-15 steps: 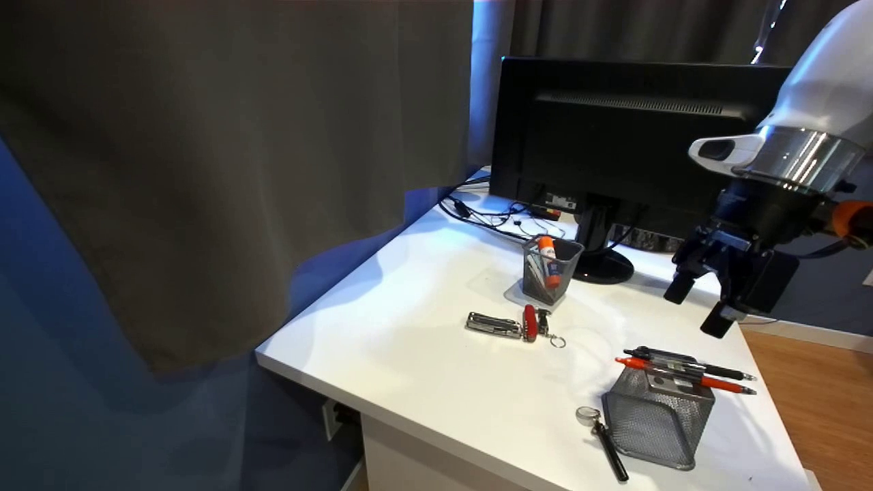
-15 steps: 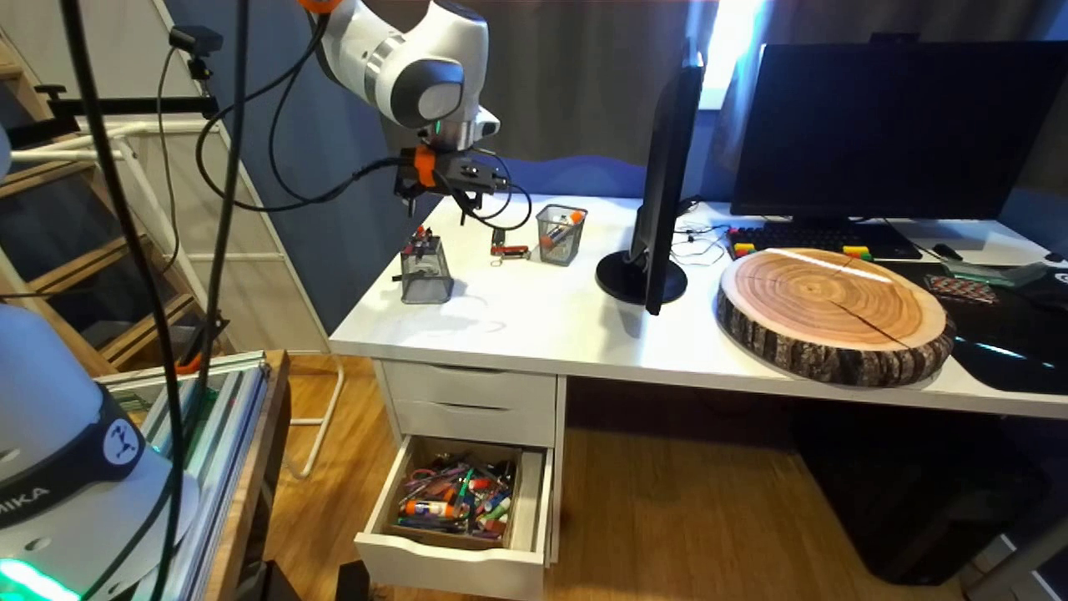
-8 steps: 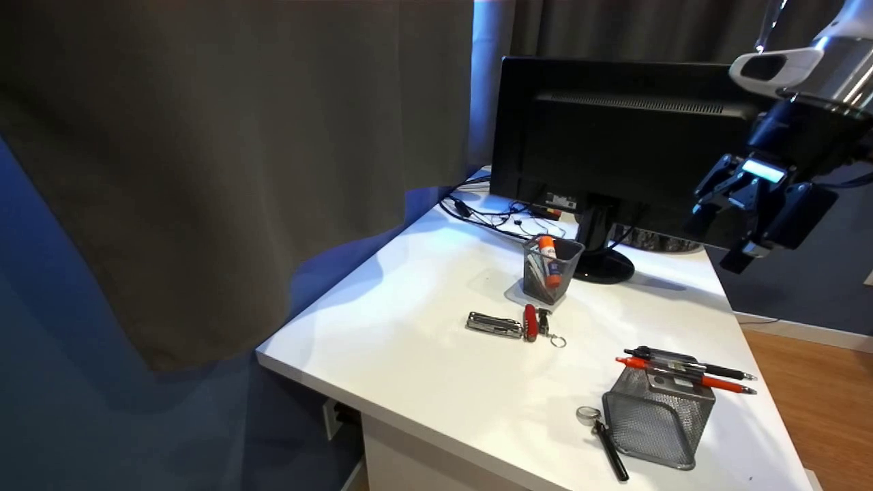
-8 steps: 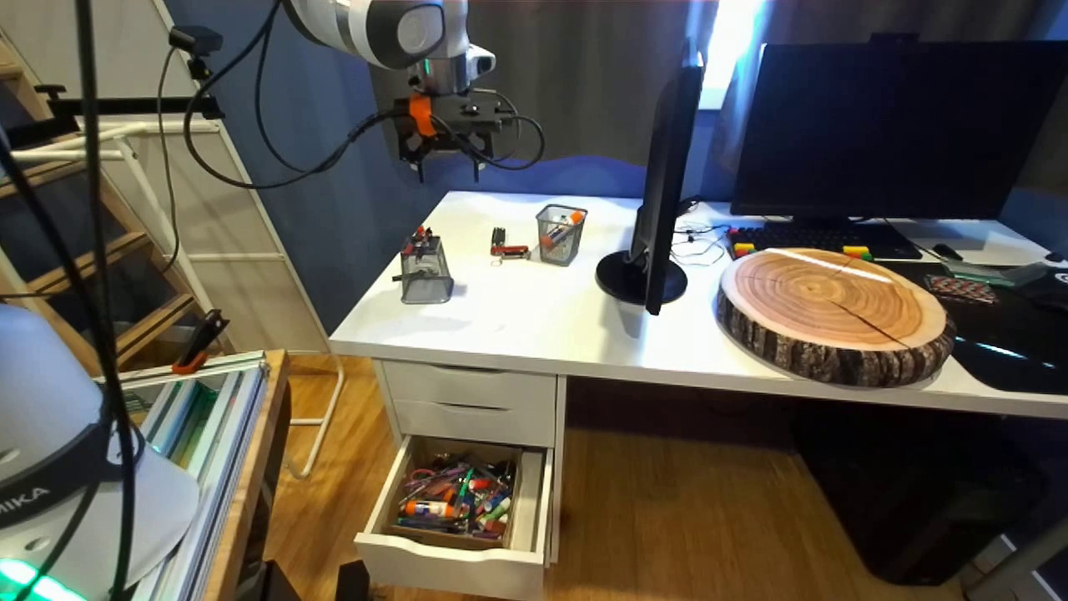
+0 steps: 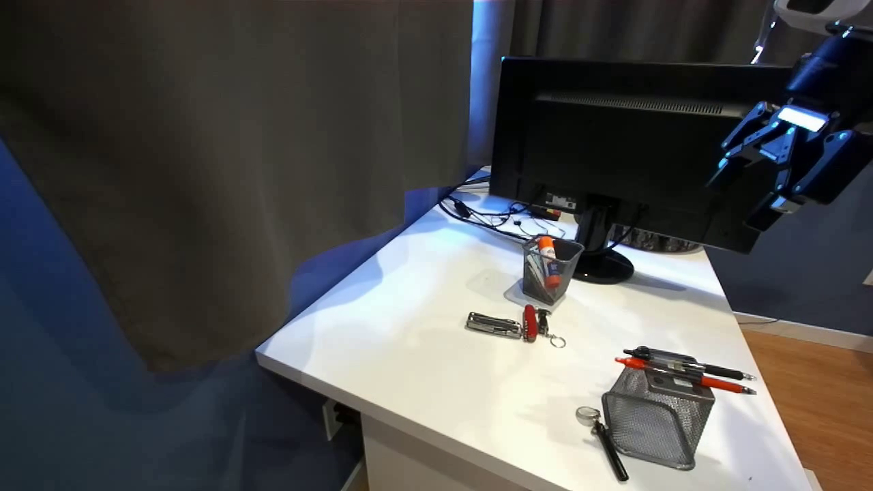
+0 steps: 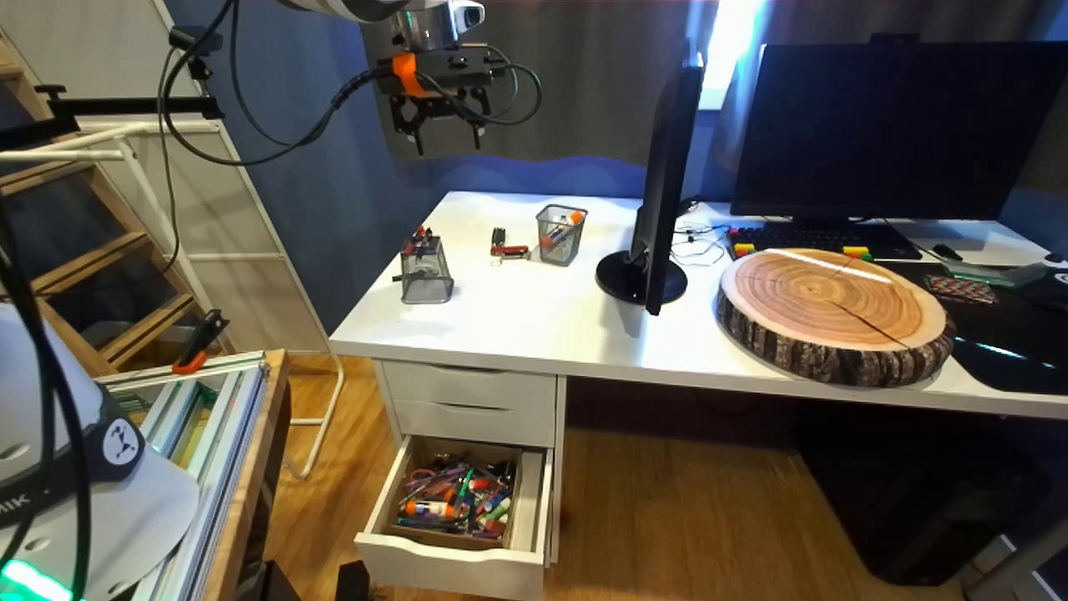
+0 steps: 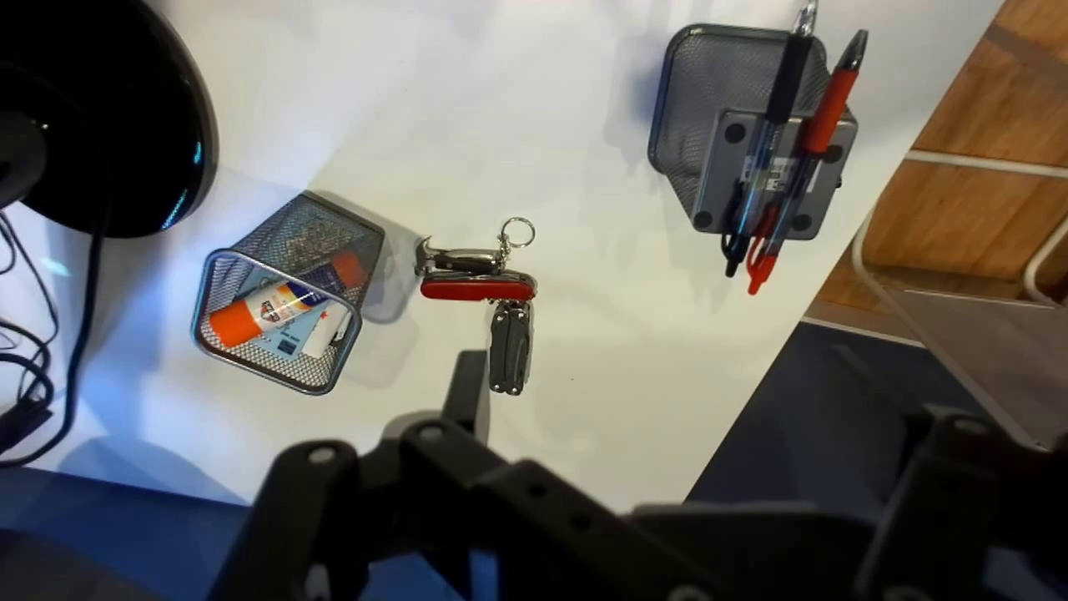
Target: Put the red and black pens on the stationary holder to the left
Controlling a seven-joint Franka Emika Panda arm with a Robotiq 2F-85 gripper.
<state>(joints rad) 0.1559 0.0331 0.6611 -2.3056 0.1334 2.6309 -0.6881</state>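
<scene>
The mesh holder [image 5: 651, 426] stands upside down near the desk's end. It also shows in an exterior view [image 6: 427, 285] and the wrist view [image 7: 688, 100]. The red pen [image 5: 726, 385] and the black pen [image 5: 726, 372] lie side by side across its upturned base, overhanging it at both ends. In the wrist view the red pen [image 7: 828, 117] and the black pen [image 7: 787, 83] show clearly. My gripper [image 5: 740, 198] is open and empty, high above the desk and apart from the pens; its fingers stand wide apart in the wrist view [image 7: 672, 388].
A second mesh cup [image 5: 532, 279] holds an orange glue stick [image 7: 271, 309]. A red pocket knife [image 7: 476, 288] and a multi-tool [image 7: 509, 346] lie near it. A black-handled magnifier [image 5: 609, 447] lies beside the holder. A monitor [image 5: 627, 150] stands behind. A drawer [image 6: 455, 563] is open below.
My open gripper has risen well up from above the holder, moving up and to the right in an exterior view. The pens and holder have not moved.
</scene>
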